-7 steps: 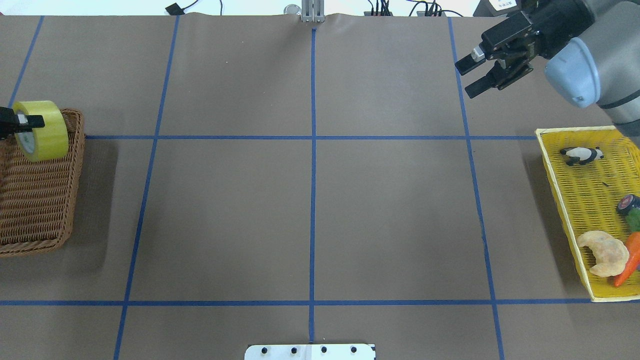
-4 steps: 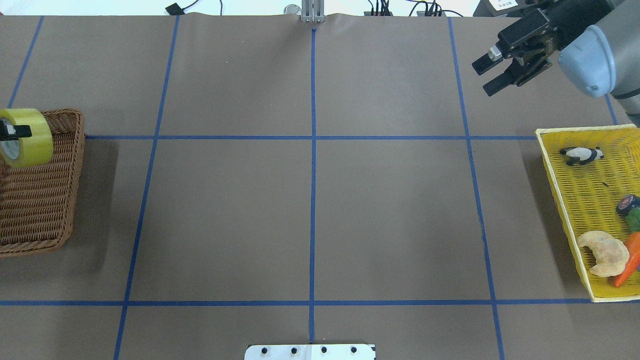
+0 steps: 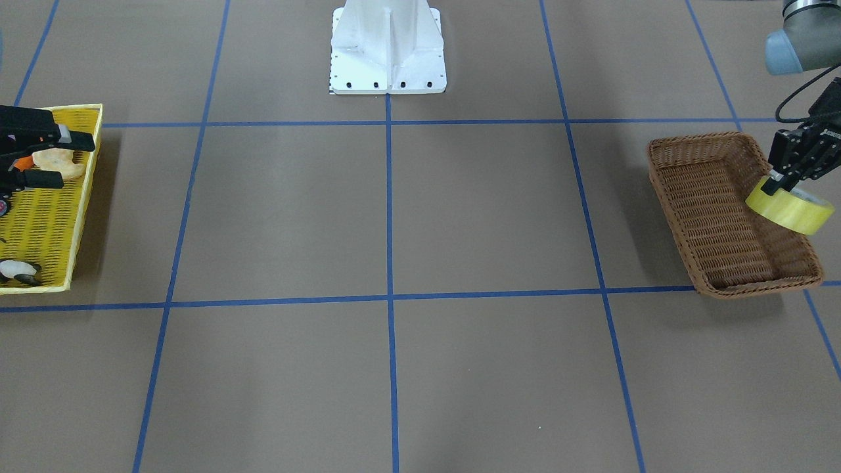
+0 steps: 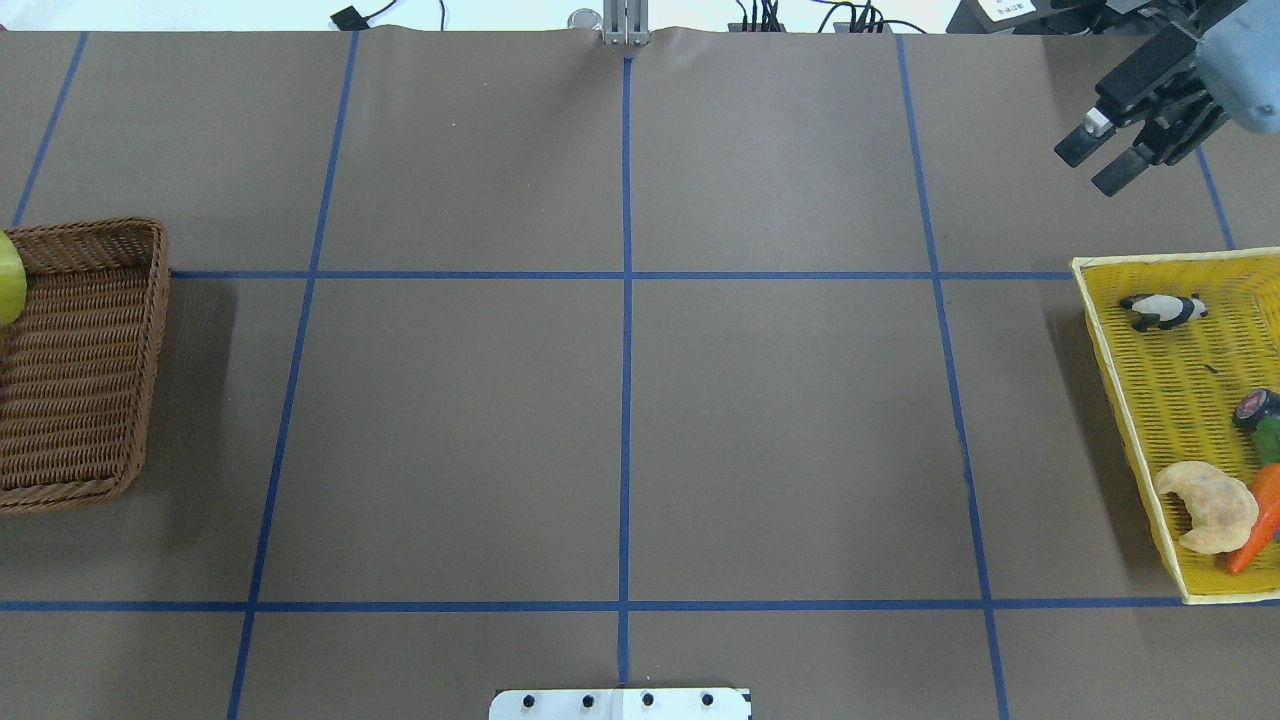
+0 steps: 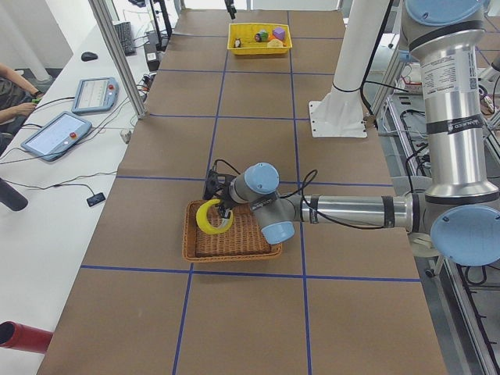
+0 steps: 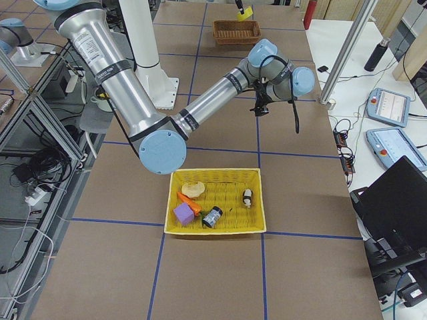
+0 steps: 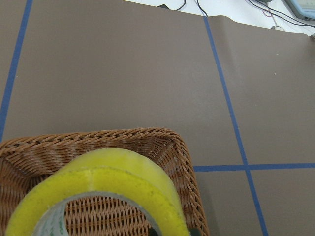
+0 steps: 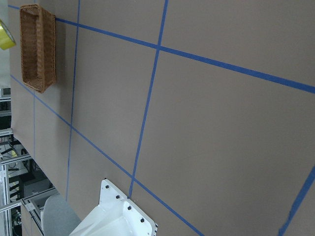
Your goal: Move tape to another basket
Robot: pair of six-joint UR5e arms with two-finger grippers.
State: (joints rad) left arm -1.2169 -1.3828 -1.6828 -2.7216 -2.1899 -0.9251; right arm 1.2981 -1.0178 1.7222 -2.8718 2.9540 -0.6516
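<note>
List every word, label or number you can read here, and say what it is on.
No text is legible.
Green print inside the translucent yellow packing tape roll: blurred and cropped.
Lettering on the left arm's silver tube: too small.
Lettering on the right arm's silver tube: too small.
Screen of the grey tablet: too small.

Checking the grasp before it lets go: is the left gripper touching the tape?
Touching. The front-facing view shows the left gripper with its fingers closed on the upper rim of the tape, holding it over the basket.
</note>
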